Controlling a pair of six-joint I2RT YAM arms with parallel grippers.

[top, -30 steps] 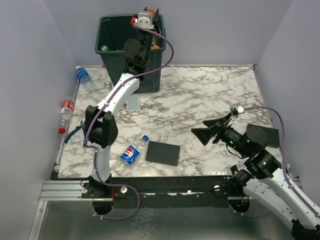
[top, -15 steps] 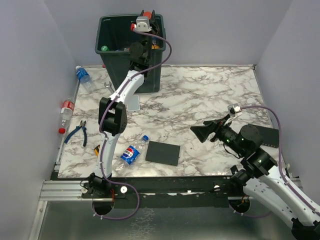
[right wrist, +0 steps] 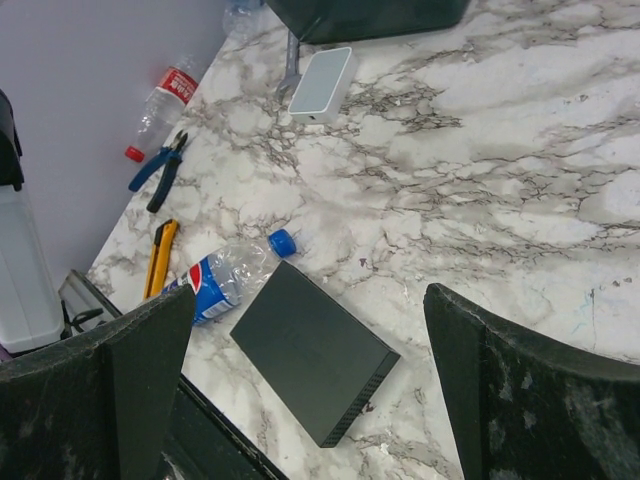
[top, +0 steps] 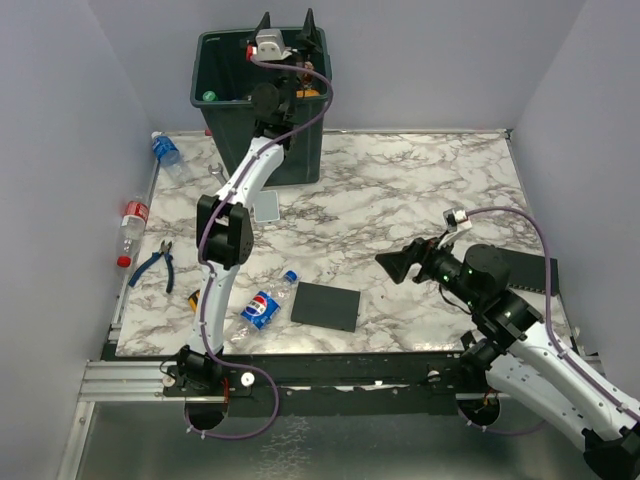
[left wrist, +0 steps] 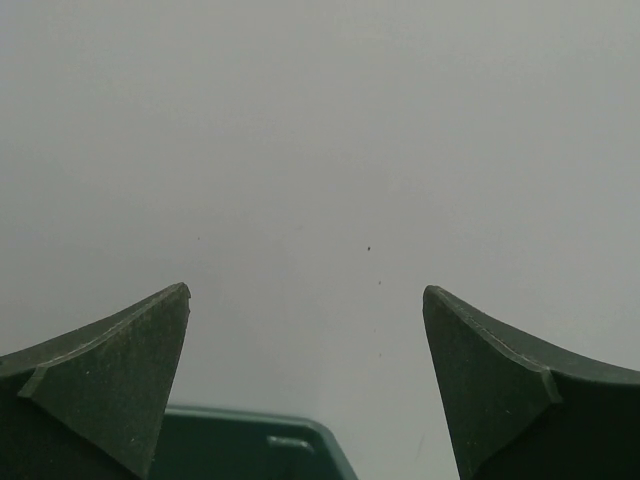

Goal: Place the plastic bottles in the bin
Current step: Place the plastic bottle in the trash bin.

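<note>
- Plastic bottles: I can see three outside the bin. A Pepsi bottle (top: 262, 306) with a blue cap lies near the front edge of the marble table (top: 420, 190), just beside a flat black plate (top: 327, 306).
- A red-labelled bottle (top: 130, 226) lies at the table's left edge, by the wall. A blue-labelled bottle (top: 165, 150) lies at the far left corner, near the bin.
- The bin (top: 222, 125) is dark green and stands at the back of the table. Inside it a green cap and something orange show, so I judge that some bottles are already in. The rest of its contents are hidden.
- My left claw (top: 287, 20) is raised above the bin's far rim, jaws spread wide with nothing between them. Its own camera shows bare wall and a corner of the bin's rim below.
- My right claw (top: 395, 265) hovers over the right half of the table, jaws wide and empty, pointing toward the Pepsi bottle.
- Not for the bin: blue-handled pliers (top: 155, 262), a yellow utility knife (top: 195, 297) and a small white box (top: 266, 205).
- As I judge it, three bottles are left to collect, and the Pepsi bottle is the closest to my right claw.
</note>
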